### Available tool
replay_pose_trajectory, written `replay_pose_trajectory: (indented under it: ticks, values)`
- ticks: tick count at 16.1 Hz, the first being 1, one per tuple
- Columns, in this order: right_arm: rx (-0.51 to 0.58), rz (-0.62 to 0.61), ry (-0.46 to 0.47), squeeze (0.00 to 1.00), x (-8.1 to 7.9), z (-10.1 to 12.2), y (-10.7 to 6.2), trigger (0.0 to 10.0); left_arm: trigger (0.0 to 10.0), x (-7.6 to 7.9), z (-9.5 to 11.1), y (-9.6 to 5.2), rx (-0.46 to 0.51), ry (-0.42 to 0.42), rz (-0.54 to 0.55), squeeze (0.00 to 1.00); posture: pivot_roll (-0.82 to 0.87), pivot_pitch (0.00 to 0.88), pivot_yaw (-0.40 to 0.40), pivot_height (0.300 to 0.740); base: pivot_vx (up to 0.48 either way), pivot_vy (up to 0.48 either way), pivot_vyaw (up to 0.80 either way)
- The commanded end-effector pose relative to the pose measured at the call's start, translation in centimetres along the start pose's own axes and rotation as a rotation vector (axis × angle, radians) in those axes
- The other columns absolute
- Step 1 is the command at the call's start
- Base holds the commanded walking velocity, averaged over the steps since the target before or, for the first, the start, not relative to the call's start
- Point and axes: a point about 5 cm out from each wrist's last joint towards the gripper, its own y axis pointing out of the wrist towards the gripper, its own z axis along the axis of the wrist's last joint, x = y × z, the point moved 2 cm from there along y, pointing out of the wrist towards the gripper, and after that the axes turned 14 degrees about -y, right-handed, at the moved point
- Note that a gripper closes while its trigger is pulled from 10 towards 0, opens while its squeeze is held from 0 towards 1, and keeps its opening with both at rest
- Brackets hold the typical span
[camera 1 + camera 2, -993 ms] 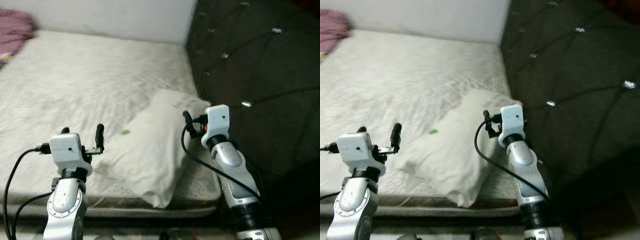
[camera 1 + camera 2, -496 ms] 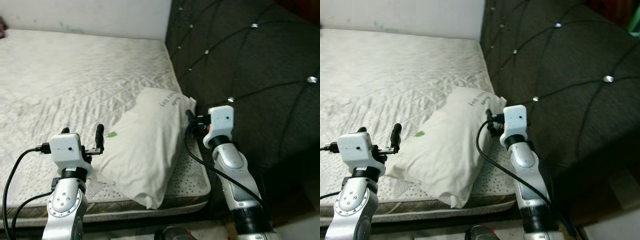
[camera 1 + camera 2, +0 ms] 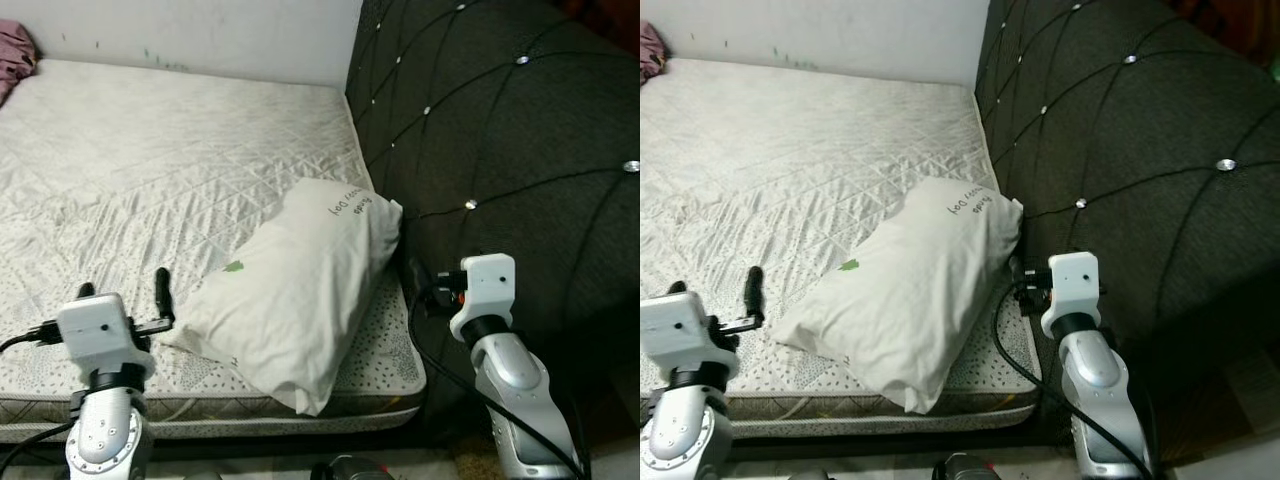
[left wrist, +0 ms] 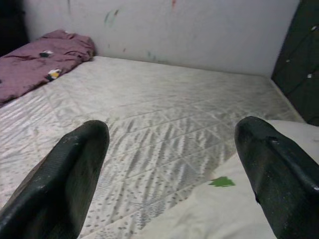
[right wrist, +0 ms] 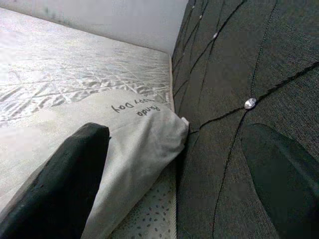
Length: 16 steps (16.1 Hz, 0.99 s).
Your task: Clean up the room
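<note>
A white pillow [image 3: 300, 290] lies on the mattress [image 3: 150, 170], its far end touching the dark tufted headboard [image 3: 500, 130]. It sits between the two grippers, held by neither. The left gripper [image 4: 174, 174], jaws wide, points over the mattress just beside the pillow's near corner. The right gripper [image 5: 184, 174], jaws also wide, seems to straddle the gap between pillow and headboard. Both forearms reach forward.

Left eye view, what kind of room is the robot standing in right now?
Most likely a bedroom. A bare quilted mattress fills the view, a white pillow lies at its near corner against a dark tufted headboard, and purple bedding is bunched at the far end.
</note>
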Motion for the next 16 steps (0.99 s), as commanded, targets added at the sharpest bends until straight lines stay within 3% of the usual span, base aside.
replay_pose_trajectory:
  ticks: [1, 7, 10, 12, 16]
  values:
    - [-0.010, -0.001, 0.022, 0.00, 0.1, 0.2, 0.1, 10.0, 10.0, 0.8, 0.1, 0.2, 0.006, -0.017, -0.030, 0.00, -0.01, 0.000, -0.100, 0.740, 0.000, 0.000, -0.80]
    - [0.015, -0.012, 0.051, 0.00, -0.5, 1.2, 1.0, 10.0, 10.0, 1.4, 0.0, 0.6, 0.012, -0.006, -0.073, 0.00, -0.03, 0.000, -0.085, 0.740, 0.000, 0.000, -0.80]
    - [0.069, -0.001, 0.052, 0.00, -0.9, 1.9, 0.6, 10.0, 10.0, 1.2, 0.1, 0.4, 0.030, 0.006, -0.057, 0.00, -0.02, 0.000, -0.095, 0.740, 0.000, 0.000, 0.00]
    - [0.043, 0.030, 0.051, 0.00, -1.7, 1.3, 0.6, 10.0, 10.0, 1.3, -0.1, 0.3, 0.017, -0.021, -0.065, 0.00, -0.01, 0.000, -0.095, 0.740, 0.000, 0.000, 0.00]
    - [0.011, 0.077, 0.075, 0.00, -3.2, -1.0, 1.1, 10.0, 10.0, -0.1, -3.0, 0.7, -0.039, -0.062, -0.012, 0.00, 0.00, 0.000, -0.086, 0.740, 0.000, 0.000, 0.00]
